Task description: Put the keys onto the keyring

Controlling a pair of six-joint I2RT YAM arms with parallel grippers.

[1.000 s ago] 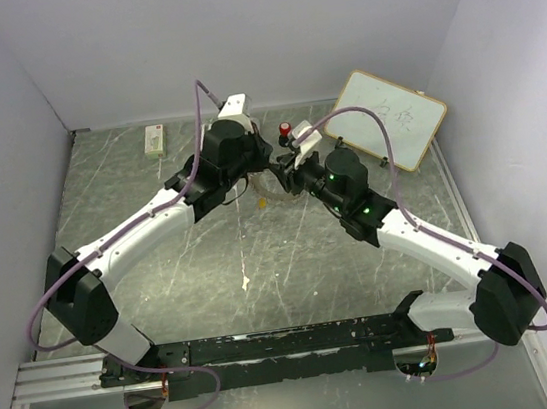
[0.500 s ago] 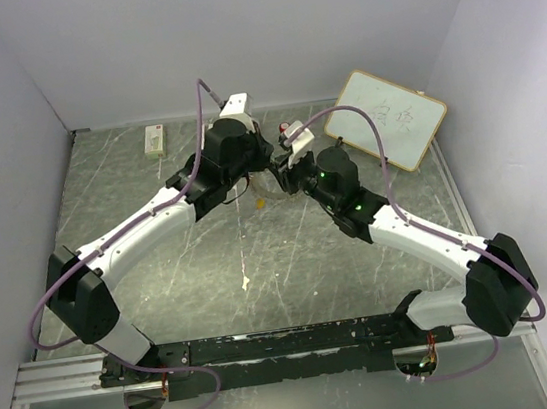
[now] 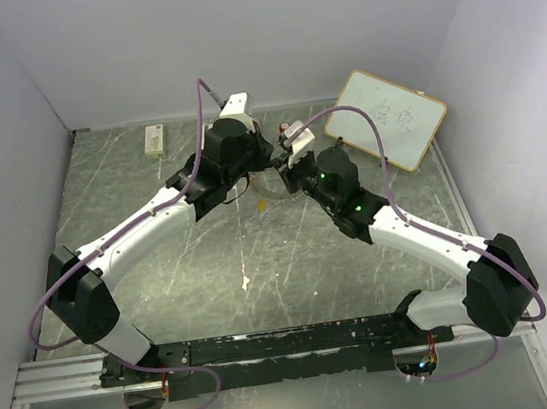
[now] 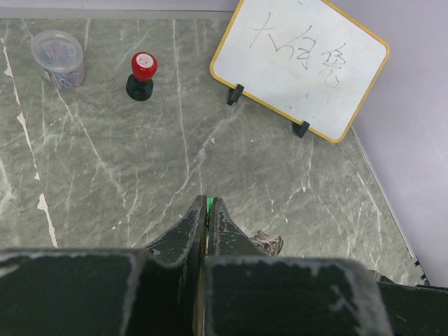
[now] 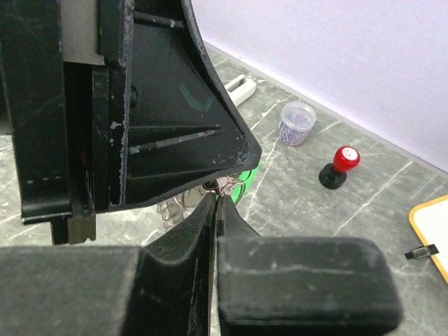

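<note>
My left gripper (image 3: pixel 268 165) is shut on the green-headed key (image 4: pixel 208 204); a sliver of green shows between its fingertips in the left wrist view. The key's green head also shows in the right wrist view (image 5: pixel 247 178). My right gripper (image 5: pixel 217 199) is shut, its tips at the silver ridged keyring (image 5: pixel 176 207), right under the left gripper; the grip itself is partly hidden. A bit of the keyring shows beside the left fingers (image 4: pixel 268 243). Both grippers meet above the table's back middle. The yellow-orange key (image 3: pixel 261 204) hangs in the air below them.
A small whiteboard (image 3: pixel 390 116) leans at the back right. A red-capped black knob (image 4: pixel 142 75) and a clear cup of paper clips (image 4: pixel 59 59) stand at the back. A white box (image 3: pixel 154 140) lies at the back left.
My right arm has moved left and brought its gripper up against the left gripper. The left arm has barely moved. The yellow-orange key hangs where it was.
</note>
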